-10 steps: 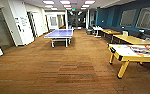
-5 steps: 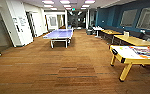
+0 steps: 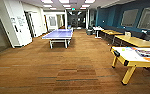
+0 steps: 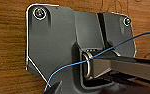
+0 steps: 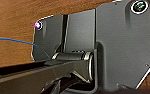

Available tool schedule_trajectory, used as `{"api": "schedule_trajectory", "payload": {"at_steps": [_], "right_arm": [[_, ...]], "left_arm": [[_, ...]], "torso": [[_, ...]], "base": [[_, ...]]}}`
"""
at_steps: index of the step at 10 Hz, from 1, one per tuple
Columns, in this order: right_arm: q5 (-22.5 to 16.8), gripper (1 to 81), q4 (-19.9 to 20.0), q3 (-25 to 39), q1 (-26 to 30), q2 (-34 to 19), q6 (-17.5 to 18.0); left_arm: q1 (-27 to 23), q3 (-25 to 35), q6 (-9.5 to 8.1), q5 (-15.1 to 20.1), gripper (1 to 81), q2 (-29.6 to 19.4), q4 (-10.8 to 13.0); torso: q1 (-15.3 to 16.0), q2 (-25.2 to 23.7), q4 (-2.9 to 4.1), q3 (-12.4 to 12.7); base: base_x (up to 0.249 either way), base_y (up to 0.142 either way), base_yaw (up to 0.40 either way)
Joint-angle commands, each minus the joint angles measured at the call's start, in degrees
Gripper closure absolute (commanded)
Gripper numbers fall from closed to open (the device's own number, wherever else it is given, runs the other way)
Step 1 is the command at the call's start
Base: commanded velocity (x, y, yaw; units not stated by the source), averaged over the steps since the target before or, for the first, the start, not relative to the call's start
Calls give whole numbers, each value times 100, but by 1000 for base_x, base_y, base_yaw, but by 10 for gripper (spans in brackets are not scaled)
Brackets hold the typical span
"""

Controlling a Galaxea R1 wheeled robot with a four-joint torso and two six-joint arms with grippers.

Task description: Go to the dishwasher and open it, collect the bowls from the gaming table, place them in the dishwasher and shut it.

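The gaming table [image 3: 130, 56] stands at the right of the head view. It is yellow, with a white top, colourful graphics and a black end slot. I cannot make out bowls on its top from here. The dishwasher is out of view. Both wrist views look past my own dark plates down onto brown wooden floor [image 4: 8, 50] [image 5: 13, 22], and I cannot tell how either gripper stands.
A blue table-tennis table [image 3: 58, 34] stands ahead left of centre. Long wooden tables [image 3: 136, 41] line the dark blue right wall. White walls and doorways [image 3: 18, 25] run along the left. Wooden floor [image 3: 73, 67] lies between them, and a corridor opens at the far end.
The whole head view has shifted a little forward: the gaming table sits slightly larger and lower at the right. That is the camera moving, not the things.
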Motion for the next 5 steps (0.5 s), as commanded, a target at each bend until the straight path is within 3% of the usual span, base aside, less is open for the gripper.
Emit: {"api": "schedule_trajectory", "payload": {"at_steps": [1,5], "right_arm": [[-304,10,-39,38,189,16,-13],[-304,10,-39,38,188,16,-13]], "left_arm": [[-213,38,27,354,10,-58,5],[-213,38,27,354,10,-40,5]], "torso": [[1,0,0,0],[1,0,0,0]], "base": [[212,0,0],[212,0,0]]}}
